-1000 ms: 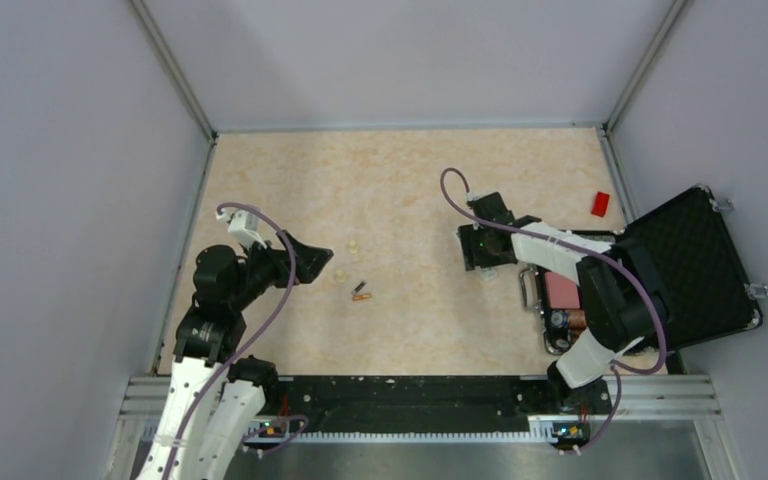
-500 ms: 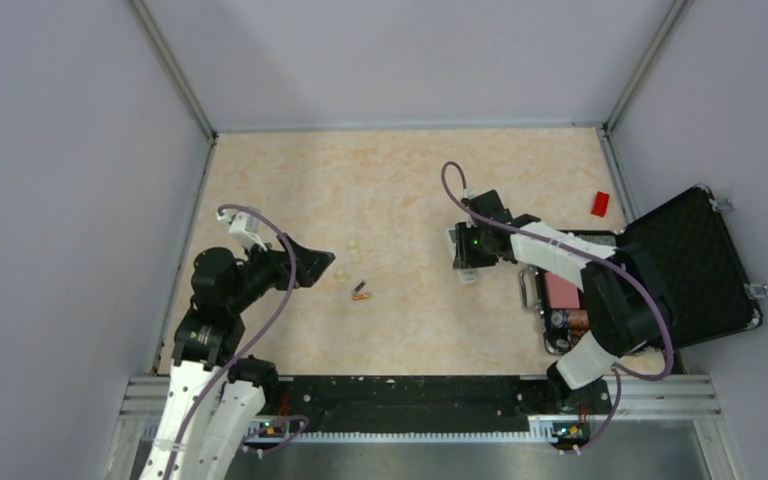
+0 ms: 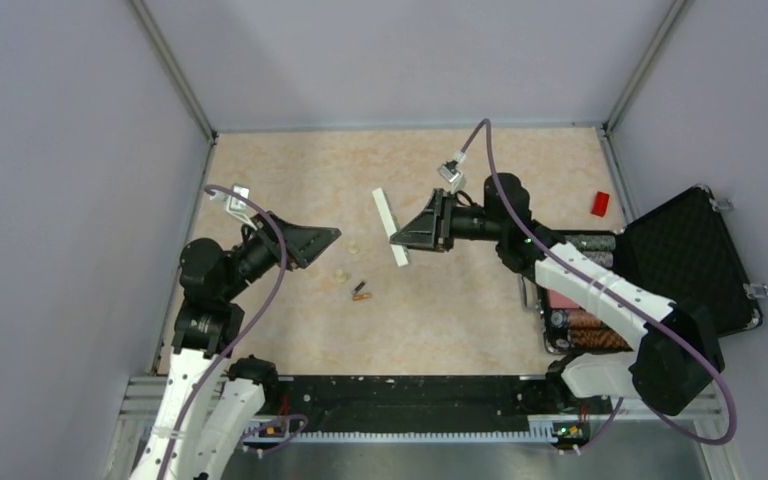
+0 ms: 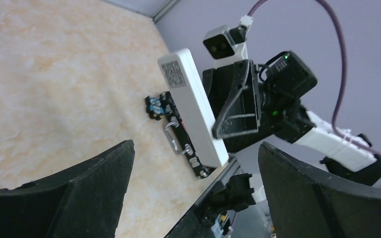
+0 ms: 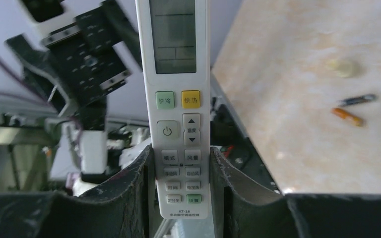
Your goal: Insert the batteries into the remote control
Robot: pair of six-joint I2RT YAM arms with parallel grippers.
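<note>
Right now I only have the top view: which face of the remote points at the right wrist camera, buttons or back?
Observer: Buttons. The right gripper clamps the remote by its button end, display sticking out beyond the fingers.
Reviewer: What does the left wrist camera get?
Observer: Its white back, with a square code label near the free end.
Reviewer: Anything in the left gripper?
Observer: Nothing; the left gripper has its jaws wide open.
</note>
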